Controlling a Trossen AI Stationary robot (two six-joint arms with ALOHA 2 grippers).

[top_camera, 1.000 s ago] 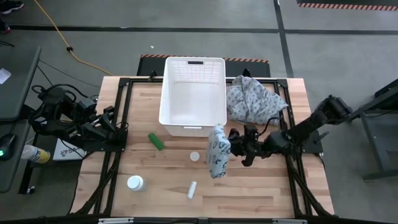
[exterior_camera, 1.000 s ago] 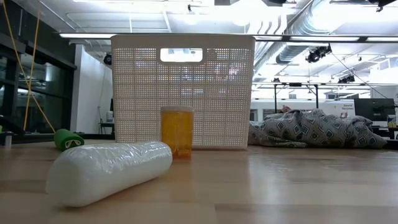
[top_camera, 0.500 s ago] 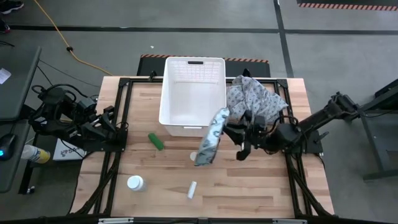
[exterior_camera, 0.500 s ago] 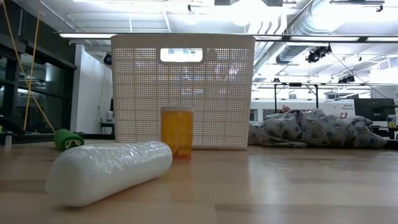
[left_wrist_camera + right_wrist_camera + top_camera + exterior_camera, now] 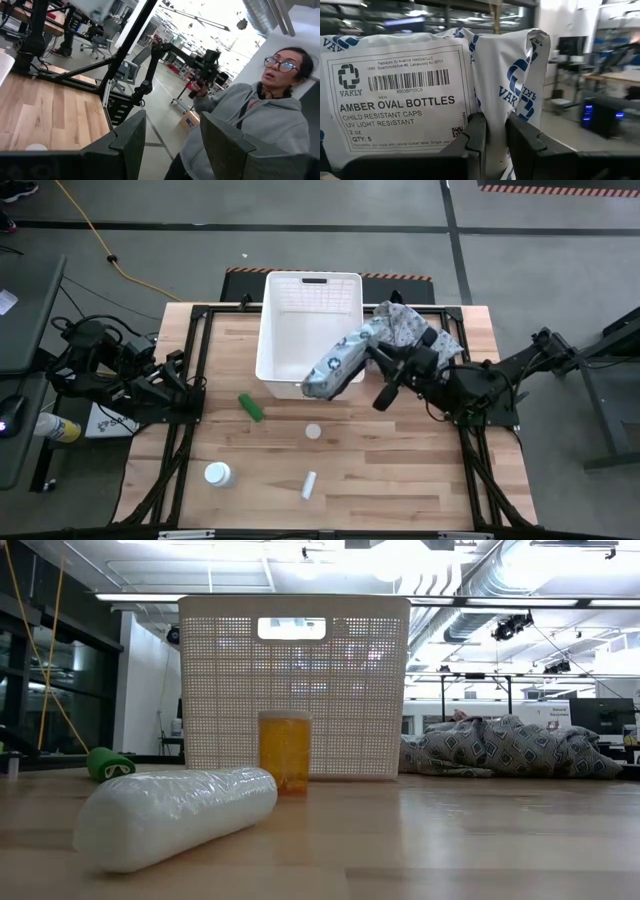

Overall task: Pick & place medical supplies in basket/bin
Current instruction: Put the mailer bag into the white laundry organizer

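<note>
High view: we are carrying the packet (image 5: 333, 367) w/ the right gripper (image 5: 372, 360), fingers pinched tight on one edge. Over the last sec it has swung higher above the table & across from beside the small cap (image 5: 314, 431); it is now hanging over the bin's (image 5: 285, 285) near-right corner, partly above the rim. So, as we judge it, this pick is nearly done: a bit more reach inward, then release. The packet's long axis is running diagonally, held end toward the cloth (image 5: 420, 330), free end pointing down-left at the bin's front wall. Right wrist view is showing its label facing the camera. Left gripper (image 5: 185, 394) is waiting at the table's left edge, fingers part-open, holding nothing. Green cylinder (image 5: 251, 407), bottle (image 5: 217, 474) & tube (image 5: 309, 484) are lying on the table, not yet binned.
</note>
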